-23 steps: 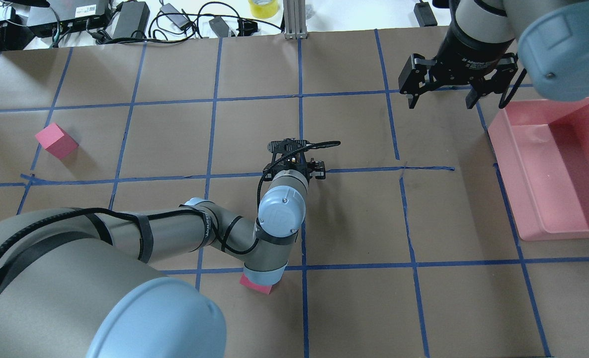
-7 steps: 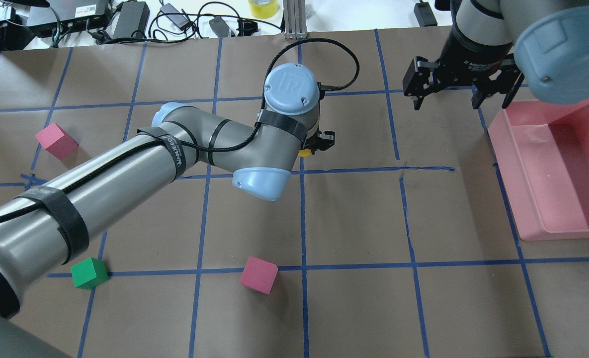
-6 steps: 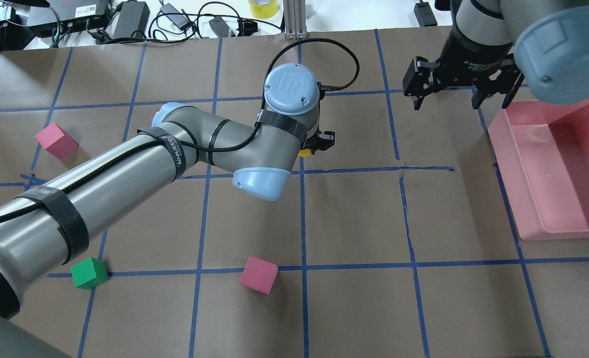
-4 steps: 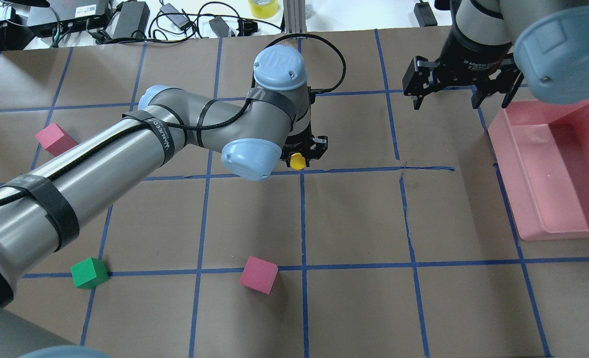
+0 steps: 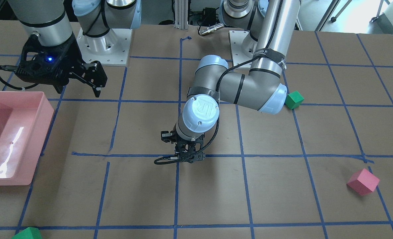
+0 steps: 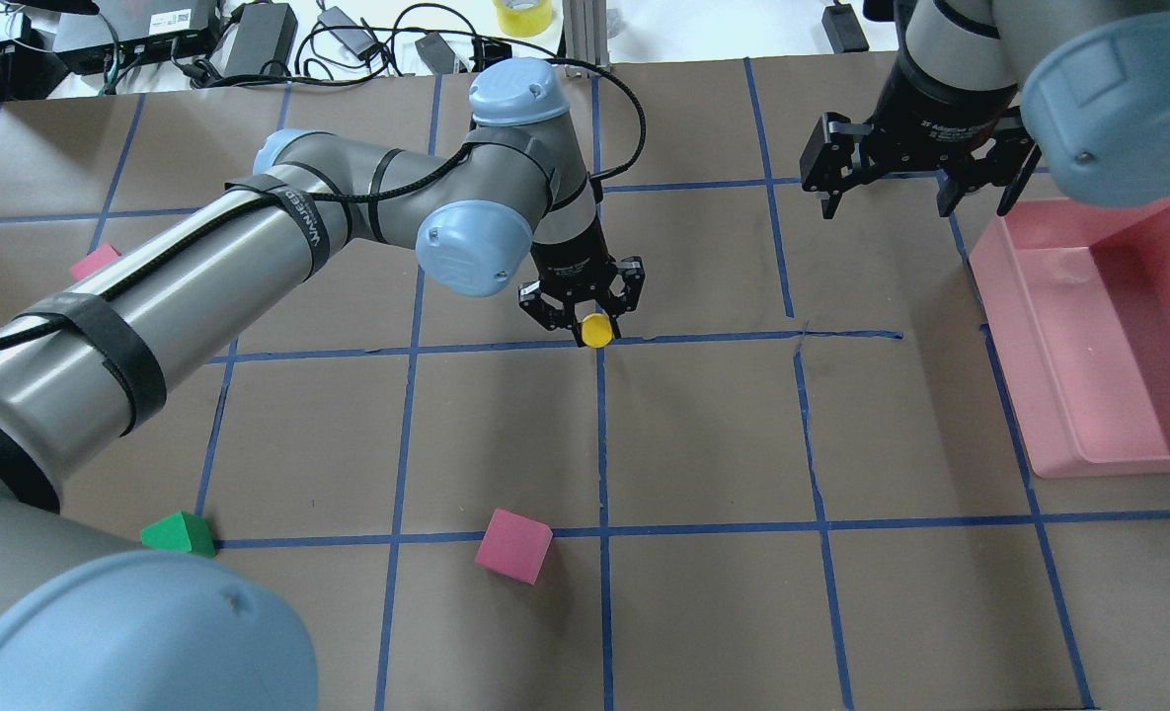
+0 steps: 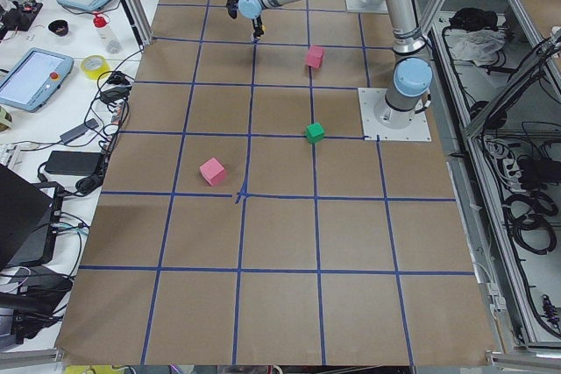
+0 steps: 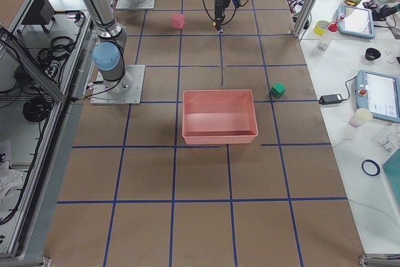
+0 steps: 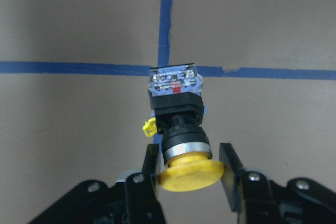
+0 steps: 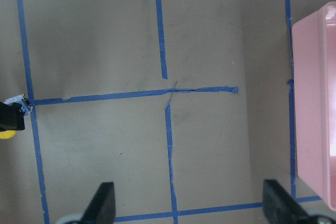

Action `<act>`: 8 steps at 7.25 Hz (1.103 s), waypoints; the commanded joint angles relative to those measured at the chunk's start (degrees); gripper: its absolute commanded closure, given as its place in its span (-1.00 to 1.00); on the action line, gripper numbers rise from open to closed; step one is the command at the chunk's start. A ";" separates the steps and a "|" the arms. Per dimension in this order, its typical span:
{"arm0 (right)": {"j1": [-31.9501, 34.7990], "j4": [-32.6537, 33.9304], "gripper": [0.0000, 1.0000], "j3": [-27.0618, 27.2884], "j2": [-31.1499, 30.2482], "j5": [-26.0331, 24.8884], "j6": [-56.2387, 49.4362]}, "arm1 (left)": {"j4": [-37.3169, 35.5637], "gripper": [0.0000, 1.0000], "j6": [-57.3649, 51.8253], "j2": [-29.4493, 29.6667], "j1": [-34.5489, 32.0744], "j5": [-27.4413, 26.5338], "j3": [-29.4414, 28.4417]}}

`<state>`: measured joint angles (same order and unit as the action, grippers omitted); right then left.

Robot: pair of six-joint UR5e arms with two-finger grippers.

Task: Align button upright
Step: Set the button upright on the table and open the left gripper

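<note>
The button [image 9: 177,103] has a yellow cap, a black body and a grey-white contact block. It hangs cap-up over a blue tape crossing, its block toward the table. My left gripper [image 9: 189,169] points down and is shut on the yellow cap, one finger on each side. In the overhead view the cap [image 6: 597,331] shows between the left gripper's [image 6: 585,314] fingers. In the front view the gripper [image 5: 186,156] hides the button. My right gripper [image 6: 886,202] is open and empty, high at the back right.
A pink tray [image 6: 1039,395] stands at the right edge. A pink cube [image 6: 513,545] and a green cube [image 6: 178,533] lie near the front. Another pink cube [image 6: 96,262] sits half hidden behind the left arm. Blue tape lines grid the brown table.
The left wrist has risen and turned so the gripper points down. The yellow cap, mostly hidden under the wrist before, now faces up over the tape crossing. The right arm has not moved.
</note>
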<state>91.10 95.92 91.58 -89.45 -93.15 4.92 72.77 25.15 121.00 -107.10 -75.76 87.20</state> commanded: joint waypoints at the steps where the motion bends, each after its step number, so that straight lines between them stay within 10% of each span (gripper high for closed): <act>1: 0.04 0.32 -1.00 0.00 -0.02 -0.01 0.00 | 5.08 0.31 3.23 2.74 1.19 2.36 -4.29; 7: 0.22 0.24 -1.00 0.00 -0.11 -0.28 0.09 | 6.77 0.15 2.71 3.54 1.19 5.71 -4.85; 8: 0.22 0.32 -1.00 0.00 -0.11 -0.28 0.09 | 6.77 -0.39 2.80 3.63 1.19 5.53 -4.85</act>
<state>91.31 96.19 91.59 -89.55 -93.43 5.01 79.54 28.02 124.49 -105.91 -70.22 82.28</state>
